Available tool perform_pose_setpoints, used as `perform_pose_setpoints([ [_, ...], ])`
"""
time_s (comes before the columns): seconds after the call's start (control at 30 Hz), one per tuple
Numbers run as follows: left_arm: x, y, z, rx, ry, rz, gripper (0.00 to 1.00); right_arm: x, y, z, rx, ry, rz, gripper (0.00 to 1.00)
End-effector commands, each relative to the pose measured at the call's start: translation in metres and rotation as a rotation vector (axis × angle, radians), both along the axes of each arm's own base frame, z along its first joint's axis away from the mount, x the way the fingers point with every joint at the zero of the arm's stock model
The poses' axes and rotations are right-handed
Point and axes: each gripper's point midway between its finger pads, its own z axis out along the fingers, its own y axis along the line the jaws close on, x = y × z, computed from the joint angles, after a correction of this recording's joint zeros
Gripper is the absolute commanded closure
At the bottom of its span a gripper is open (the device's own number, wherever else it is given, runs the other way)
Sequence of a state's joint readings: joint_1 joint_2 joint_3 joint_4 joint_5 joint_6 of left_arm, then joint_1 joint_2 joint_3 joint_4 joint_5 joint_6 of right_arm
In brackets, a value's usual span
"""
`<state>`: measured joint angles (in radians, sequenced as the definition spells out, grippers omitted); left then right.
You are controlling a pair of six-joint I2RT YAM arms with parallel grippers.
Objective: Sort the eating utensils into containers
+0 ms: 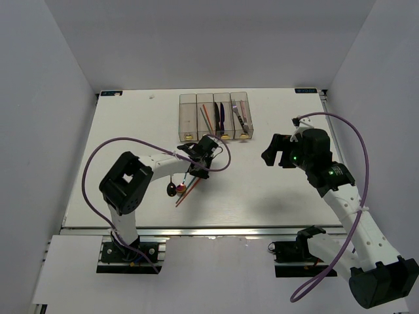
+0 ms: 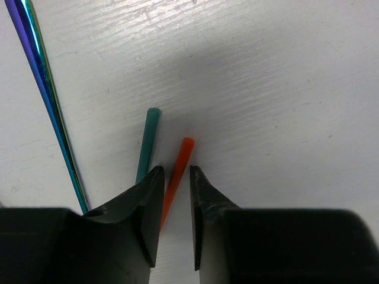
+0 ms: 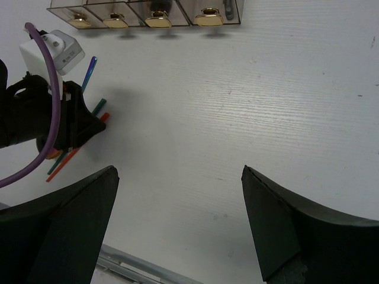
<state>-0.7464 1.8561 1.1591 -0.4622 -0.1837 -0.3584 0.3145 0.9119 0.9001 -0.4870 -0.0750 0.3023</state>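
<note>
In the left wrist view my left gripper (image 2: 176, 171) is down at the table, its jaws narrowly apart on either side of an orange-red chopstick (image 2: 182, 158). The stick lies against the left finger, with a gap to the right one. A teal chopstick (image 2: 148, 141) lies just left of it, and a shiny blue-purple utensil (image 2: 45, 89) further left. From above, the left gripper (image 1: 200, 170) sits over the loose utensils (image 1: 186, 193), below the containers (image 1: 214, 136). My right gripper (image 3: 177, 177) hangs wide open over bare table.
A black spoon (image 1: 171, 190) lies left of the chopsticks. The bins hold an orange stick (image 1: 207, 118), dark purple utensils (image 1: 221, 112) and a grey one (image 1: 241, 116). The right gripper (image 1: 275, 154) hovers right of the bins. A purple cable (image 1: 118, 147) loops off the left arm.
</note>
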Motion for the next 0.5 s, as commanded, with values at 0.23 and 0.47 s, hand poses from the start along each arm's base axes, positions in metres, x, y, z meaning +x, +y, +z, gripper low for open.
perform_pose_setpoints([
  [0.23,-0.038,-0.009,-0.02,-0.009,0.117,-0.022,1.0,0.004,0.005,0.02,0.02,-0.061,0.019,0.11],
  [0.47,-0.022,-0.05,0.039,-0.143,0.025,-0.017,1.0,0.005,0.0,0.026,0.006,-0.076,-0.002,0.11],
])
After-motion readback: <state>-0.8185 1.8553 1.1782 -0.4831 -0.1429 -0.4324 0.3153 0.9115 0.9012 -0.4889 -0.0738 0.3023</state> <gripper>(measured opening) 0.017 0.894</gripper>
